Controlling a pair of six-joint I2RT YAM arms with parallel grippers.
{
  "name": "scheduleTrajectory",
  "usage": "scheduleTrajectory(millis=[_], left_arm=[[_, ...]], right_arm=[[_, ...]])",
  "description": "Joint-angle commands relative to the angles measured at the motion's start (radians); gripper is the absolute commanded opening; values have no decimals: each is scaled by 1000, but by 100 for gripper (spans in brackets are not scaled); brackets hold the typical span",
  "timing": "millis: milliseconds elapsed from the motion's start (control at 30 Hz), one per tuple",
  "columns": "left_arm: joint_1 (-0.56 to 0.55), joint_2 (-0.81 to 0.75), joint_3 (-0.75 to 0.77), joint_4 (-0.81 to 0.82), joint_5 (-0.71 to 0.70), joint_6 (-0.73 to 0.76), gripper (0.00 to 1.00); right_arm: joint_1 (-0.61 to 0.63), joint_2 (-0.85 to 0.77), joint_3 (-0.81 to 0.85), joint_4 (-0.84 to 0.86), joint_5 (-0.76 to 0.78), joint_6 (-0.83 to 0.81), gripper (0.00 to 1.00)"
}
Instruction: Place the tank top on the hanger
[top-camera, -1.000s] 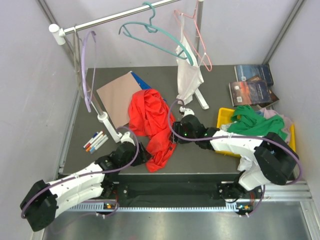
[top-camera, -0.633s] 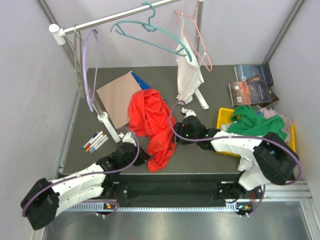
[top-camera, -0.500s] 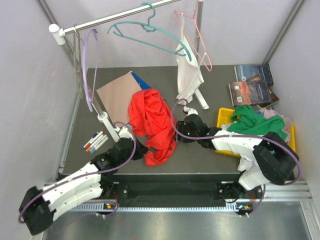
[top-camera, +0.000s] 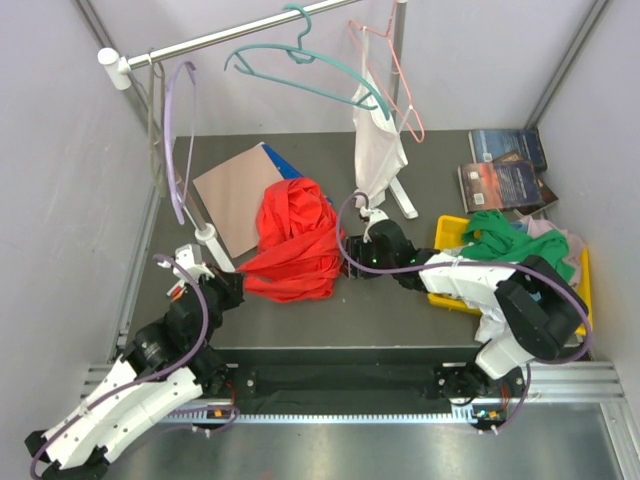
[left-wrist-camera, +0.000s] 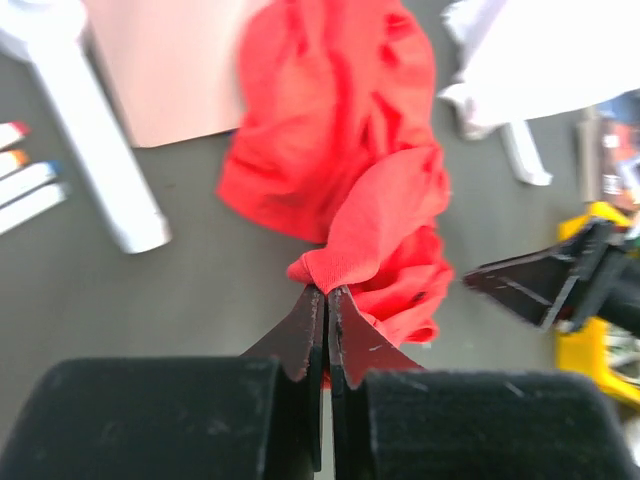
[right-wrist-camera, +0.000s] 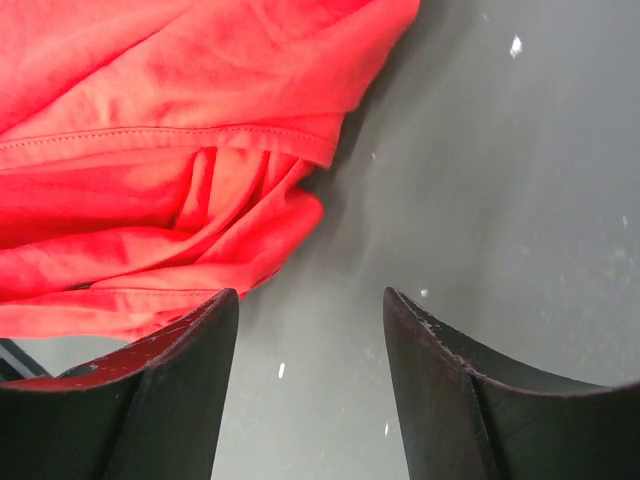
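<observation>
I work in a robotics lab cell — plain white walls (top-camera: 60, 200) box in a dark table (top-camera: 400, 310), with aluminium frame rails (top-camera: 560, 378) along its near edge.

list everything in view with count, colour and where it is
tank top: one, red, bunched mid-table
hanger: one, teal, on rail
pink hanger: one, on rail, carrying white top
white top: one, hanging
lavender hanger: one, rail's left end
board: one, brown, far left
markers: a few, left edge
books: dark, far right
bin: one, yellow, right
green garment: one, in bin
left gripper: shut on tank top
right gripper: open, beside it
</observation>
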Motion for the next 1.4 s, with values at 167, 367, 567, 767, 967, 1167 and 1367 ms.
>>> scheduleTrajectory(millis=[167, 367, 567, 767, 967, 1167, 1367], left_arm=[[-1, -33, 72, -107, -79, 35, 0], [-3, -32, 70, -97, -59, 41, 0], [-1, -33, 70, -90, -55, 49, 0], [-1, -27, 73, -76, -43, 76, 0], [-1, -4, 93, -68, -42, 113, 0], [-1, 22, 104, -45, -43, 162, 0], [-1, 132, 121, 39, -33, 256, 0]], right_arm=[[-2, 91, 129, 151, -48, -143, 61], [16, 157, 189, 205, -46, -212, 66], [33, 253, 263, 202, -91, -258, 67], [47, 303, 313, 192, -117, -341, 59], [47, 312, 356, 153, -100, -409, 17], [42, 260, 340, 86, -7, -436, 0], [19, 10, 196, -9, 169, -403, 0]])
